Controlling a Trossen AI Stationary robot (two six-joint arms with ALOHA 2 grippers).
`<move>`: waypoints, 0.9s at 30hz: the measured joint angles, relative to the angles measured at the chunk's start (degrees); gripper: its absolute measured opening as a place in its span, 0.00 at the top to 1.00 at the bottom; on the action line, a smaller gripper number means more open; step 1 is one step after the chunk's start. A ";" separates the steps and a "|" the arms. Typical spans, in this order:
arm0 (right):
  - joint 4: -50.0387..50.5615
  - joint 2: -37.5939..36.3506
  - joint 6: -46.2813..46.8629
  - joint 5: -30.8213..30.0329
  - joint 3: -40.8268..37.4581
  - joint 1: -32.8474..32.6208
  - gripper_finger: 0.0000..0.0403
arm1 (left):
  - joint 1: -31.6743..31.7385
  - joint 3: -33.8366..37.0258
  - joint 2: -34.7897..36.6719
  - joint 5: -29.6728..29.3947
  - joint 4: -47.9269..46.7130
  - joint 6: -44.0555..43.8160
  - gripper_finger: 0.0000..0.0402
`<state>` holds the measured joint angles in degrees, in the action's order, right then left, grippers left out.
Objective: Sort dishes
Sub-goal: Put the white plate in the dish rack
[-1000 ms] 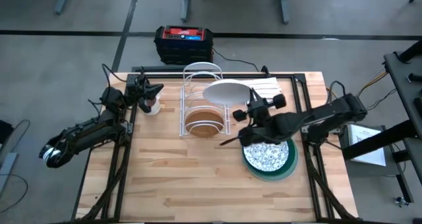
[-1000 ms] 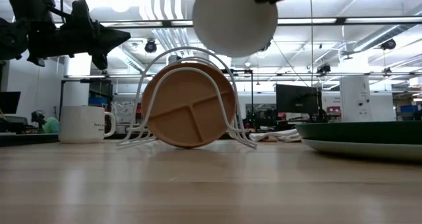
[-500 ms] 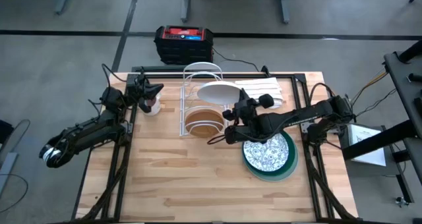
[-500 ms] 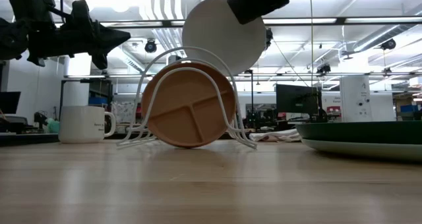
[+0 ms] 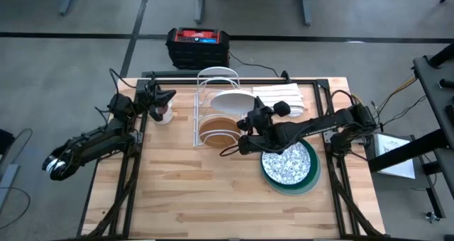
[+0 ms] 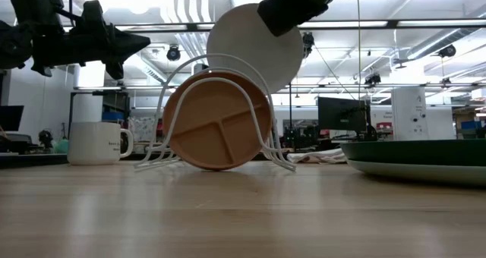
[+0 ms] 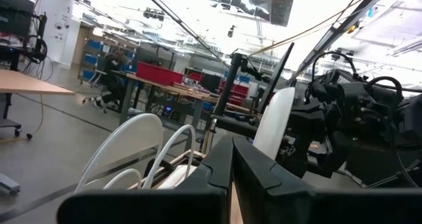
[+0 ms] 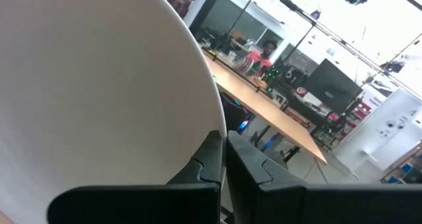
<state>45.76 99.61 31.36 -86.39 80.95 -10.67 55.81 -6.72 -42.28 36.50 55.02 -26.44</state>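
Right gripper (image 5: 250,120) pinches the white plate (image 5: 233,100) by its rim above the rack (image 5: 216,106), centre frame; stiff, smooth, breakable, so an edge grip suits it. Left gripper (image 5: 164,97), upper left, is closed, empty

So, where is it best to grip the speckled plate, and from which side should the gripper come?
Probably at its rim on the side facing the rack, coming from above. The speckled plate lies flat inside the larger green plate, so only its edge can be pinched. The right gripper, shut on the white plate, is busy now, and the left gripper waits far off by the mug.
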 joint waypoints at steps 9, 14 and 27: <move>-0.22 0.00 -0.60 1.40 -0.42 0.80 1.00 | 0.00 0.00 0.00 0.01 0.00 0.02 1.00; -1.42 0.89 -0.88 2.53 -0.44 1.54 1.00 | 0.00 0.00 0.00 0.01 0.00 0.02 1.00; -10.79 4.38 -12.07 4.64 -0.48 3.66 1.00 | 0.00 0.00 -0.04 0.01 -0.04 0.26 1.00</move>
<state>34.96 103.99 19.29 -81.75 80.47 -7.01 55.81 -6.72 -42.33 36.51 54.99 -26.17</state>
